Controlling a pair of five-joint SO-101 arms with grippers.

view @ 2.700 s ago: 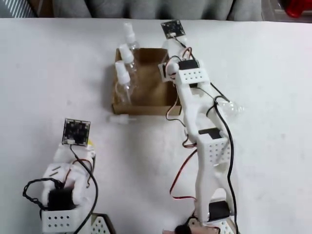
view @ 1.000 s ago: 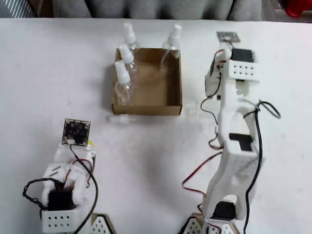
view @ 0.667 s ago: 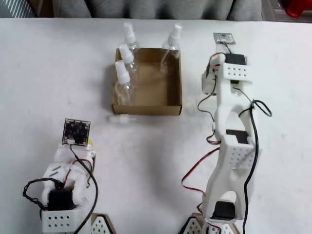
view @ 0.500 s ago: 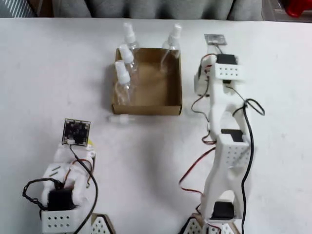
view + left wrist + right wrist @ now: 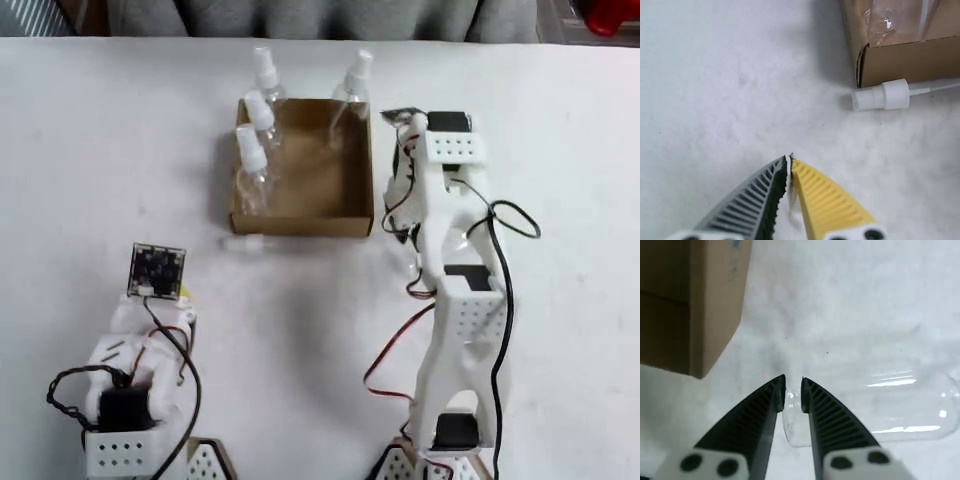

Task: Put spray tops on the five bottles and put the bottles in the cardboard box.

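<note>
The cardboard box (image 5: 300, 222) sits mid-table with three capped bottles along its left wall (image 5: 252, 160) and one more leaning in its far right corner (image 5: 350, 90). A loose white spray top (image 5: 245, 243) lies on the table in front of the box, near the box corner (image 5: 900, 60) in the left wrist view (image 5: 882, 95). An uncapped clear bottle (image 5: 890, 405) lies on its side right of the box. My right gripper (image 5: 793, 385) hangs over its base end, open by a narrow gap. My left gripper (image 5: 790, 160) is shut and empty, short of the spray top.
The right arm (image 5: 445, 200) stretches along the box's right side, its red and black cables (image 5: 400, 215) hanging close to the box wall. The left arm (image 5: 140, 340) rests folded at the near left. White table lies open to the left of the box.
The right arm left the box, swung out to the right, then came back left beside the box. A fourth capped bottle now leans in the box's far right corner. The left arm kept still.
</note>
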